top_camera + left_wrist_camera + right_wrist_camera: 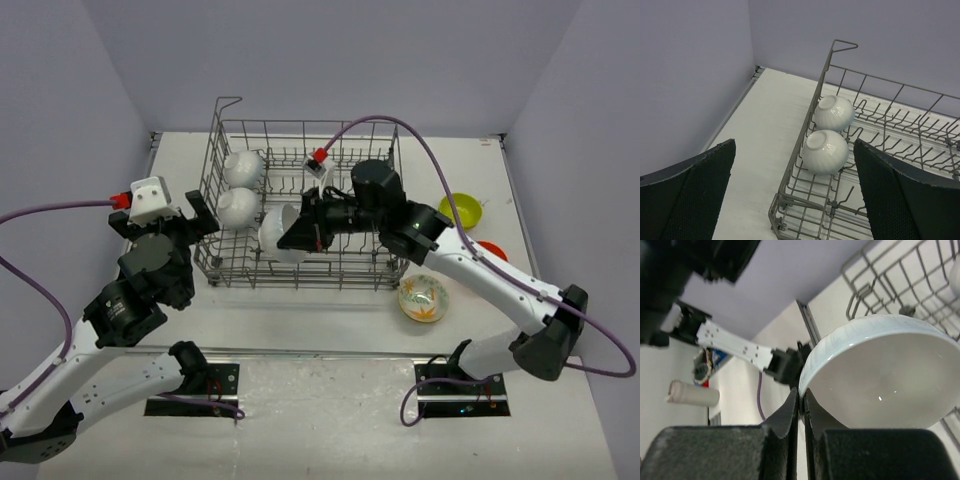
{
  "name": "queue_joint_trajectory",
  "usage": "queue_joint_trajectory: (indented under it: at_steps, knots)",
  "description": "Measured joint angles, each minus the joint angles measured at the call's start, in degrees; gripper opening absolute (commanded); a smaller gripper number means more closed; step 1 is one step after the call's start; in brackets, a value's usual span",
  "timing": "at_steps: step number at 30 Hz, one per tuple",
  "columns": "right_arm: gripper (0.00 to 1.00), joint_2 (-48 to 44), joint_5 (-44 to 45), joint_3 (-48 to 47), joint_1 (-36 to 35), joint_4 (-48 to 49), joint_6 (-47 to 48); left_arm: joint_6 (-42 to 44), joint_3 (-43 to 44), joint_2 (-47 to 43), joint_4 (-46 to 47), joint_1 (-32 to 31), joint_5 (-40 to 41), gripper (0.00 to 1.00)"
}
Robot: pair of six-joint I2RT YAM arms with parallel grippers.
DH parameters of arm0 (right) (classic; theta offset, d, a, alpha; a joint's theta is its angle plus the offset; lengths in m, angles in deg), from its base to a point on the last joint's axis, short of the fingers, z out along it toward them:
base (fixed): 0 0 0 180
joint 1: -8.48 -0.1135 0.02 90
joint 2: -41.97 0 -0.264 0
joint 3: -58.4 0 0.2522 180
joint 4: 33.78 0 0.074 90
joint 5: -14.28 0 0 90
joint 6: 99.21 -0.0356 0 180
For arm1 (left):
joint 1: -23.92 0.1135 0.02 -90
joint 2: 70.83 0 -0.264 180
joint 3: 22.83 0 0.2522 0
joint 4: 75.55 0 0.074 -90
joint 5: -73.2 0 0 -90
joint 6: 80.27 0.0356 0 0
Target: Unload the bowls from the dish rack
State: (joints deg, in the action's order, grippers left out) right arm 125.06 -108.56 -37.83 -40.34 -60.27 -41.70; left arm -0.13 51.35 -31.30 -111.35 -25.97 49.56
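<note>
Two plain white round bowls occupy the grey wire dish rack; the right gripper clamps a third's rim, seemingly lifting. Next: swing it toward four o'clock, clearing tines; the left gripper gapes.

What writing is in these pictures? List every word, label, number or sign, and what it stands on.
None readable.
The dish rack, the white bowls and the floral bowl bear no text.
A coloured patch at the left of the right wrist view is too blurred to read.
</note>
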Motion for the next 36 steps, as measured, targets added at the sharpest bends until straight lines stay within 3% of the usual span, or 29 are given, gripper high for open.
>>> queue_joint_trajectory:
  at_steps: [10, 15, 26, 36]
  knots:
    - [0.0, -18.9, 8.9, 13.2, -6.9, -17.3, 5.5, 0.2, -0.3, 0.9, 0.7, 0.5, -0.1, 1.0]
    - [0.0, -22.0, 14.5, 17.2, -12.0, -24.4, 5.7, 0.5, -0.3, 0.9, 0.8, 0.7, -0.1, 1.0]
    - [0.0, -14.8, 33.0, 23.0, -25.2, -32.5, 1.0, 1.1, -0.4, 1.2, 1.2, 0.7, 0.3, 1.0]
    - [0.0, 2.0, 40.7, 23.5, -26.9, -30.9, -3.7, 1.1, -0.4, 2.5, 0.8, 0.7, -0.3, 1.0]
